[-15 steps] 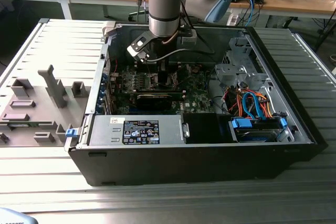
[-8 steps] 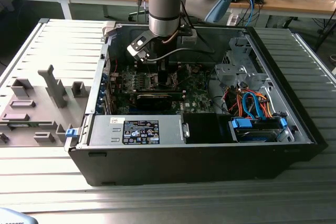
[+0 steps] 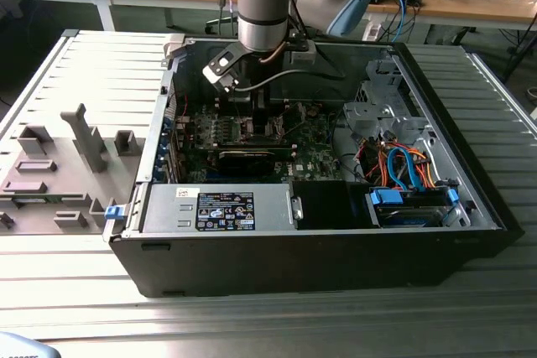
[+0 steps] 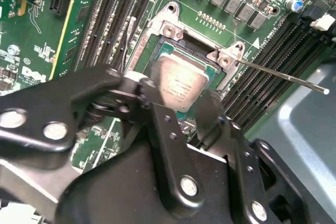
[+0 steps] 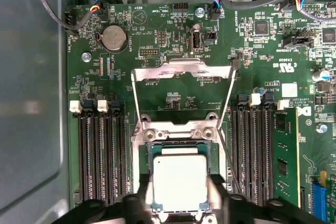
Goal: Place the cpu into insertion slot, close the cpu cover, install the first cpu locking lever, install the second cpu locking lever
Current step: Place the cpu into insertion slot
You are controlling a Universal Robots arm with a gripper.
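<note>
Grips the cpu [image 4: 181, 80] with the gripper [image 4: 178, 98]: black fingers [image 4: 163, 129] closed against two opposite edges of the chip, silver-grey top facing up in both wrist views. Holds it level and square over the insertion slot [image 5: 180, 144], inside the thin silver rim and covering most of the dark centre (seated or a hair above, hard to tell). Shows the cpu cover [image 5: 181, 69] swung open on the side of the slot away from the fingers, hinged at the slot's edge, with green motherboard [image 5: 173, 35] visible through its cut-out middle. Shows a thin silver locking lever [image 4: 283, 77] unlatched, angling out from a corner of the slot over the long black memory connectors [image 5: 100, 150]. In the exterior view, reaches straight down with the arm [image 3: 264, 6] into the open computer case [image 3: 310, 241], gripper low over the board toward the case's far wall. Rests the case on a ribbed metal table [image 3: 252, 324], with a grey fixture tray [image 3: 50, 173] just beside it at the exterior view's left.
</note>
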